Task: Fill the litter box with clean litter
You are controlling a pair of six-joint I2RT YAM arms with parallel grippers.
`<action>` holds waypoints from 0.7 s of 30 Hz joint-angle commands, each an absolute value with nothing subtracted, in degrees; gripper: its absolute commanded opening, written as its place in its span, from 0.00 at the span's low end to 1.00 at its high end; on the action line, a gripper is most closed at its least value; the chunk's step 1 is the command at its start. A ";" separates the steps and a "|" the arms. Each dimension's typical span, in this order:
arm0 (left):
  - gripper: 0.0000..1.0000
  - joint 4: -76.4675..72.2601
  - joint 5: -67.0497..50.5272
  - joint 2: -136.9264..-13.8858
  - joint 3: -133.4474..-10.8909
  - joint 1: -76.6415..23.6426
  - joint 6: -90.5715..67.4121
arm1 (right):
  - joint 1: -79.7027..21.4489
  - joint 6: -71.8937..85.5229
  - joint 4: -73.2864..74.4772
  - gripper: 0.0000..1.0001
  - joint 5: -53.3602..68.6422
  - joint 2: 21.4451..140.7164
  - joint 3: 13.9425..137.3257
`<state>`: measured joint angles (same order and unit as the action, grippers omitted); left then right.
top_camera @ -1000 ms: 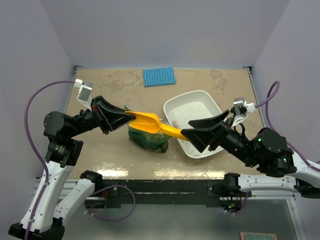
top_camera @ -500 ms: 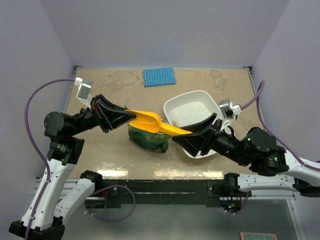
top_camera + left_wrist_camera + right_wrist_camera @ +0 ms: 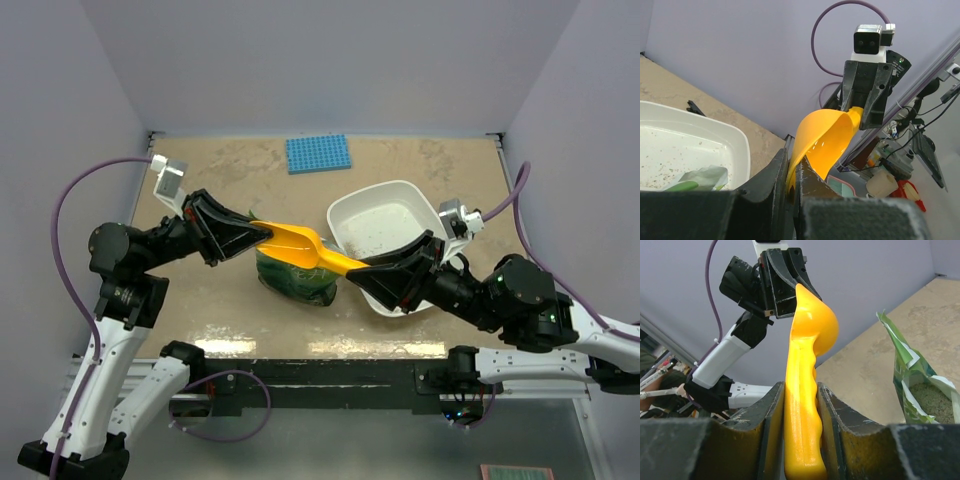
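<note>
Two pincers are closed on one orange scoop (image 3: 305, 248), which is held in the air at the middle of the top view, over the upper edge of a green bag (image 3: 295, 282). The left pincer (image 3: 262, 232), reaching in from the left of the frame, is clamped on the rim of the scoop's bowl; in the left wrist view the thin orange edge is seen pinched between the dark fingers (image 3: 774, 175). The right pincer (image 3: 362, 272), coming from the lower right, is closed on the handle, and in the right wrist view both fingers (image 3: 772, 412) are pressed against its sides. The litter box (image 3: 345, 203) is set on the bench (image 3: 220, 170) at centre right of the top view, just beside the bag and partly covered by the right arm; only a thin scatter of grains is seen on its white floor. The litter (image 3: 932, 402) is seen as a beige-grey mass inside the open mouth of the bag, at the lower right of the right wrist view. A blue studded mat (image 3: 318, 153) is laid flat near the far edge of the bench, well apart from the box.
</note>
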<state>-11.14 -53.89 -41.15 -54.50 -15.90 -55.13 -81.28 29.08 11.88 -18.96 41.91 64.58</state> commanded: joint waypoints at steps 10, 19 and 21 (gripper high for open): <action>0.48 -2.21 -55.19 -40.87 -54.13 -16.00 -46.07 | -81.12 27.25 11.07 0.00 -20.03 42.71 67.22; 0.73 23.89 -40.55 -45.08 -67.22 -16.00 -22.78 | -81.12 31.02 27.50 0.00 -31.27 45.44 77.77; 0.74 28.27 -37.28 -46.40 -70.38 -15.91 -17.70 | -81.21 31.64 31.71 0.00 -32.34 45.88 78.92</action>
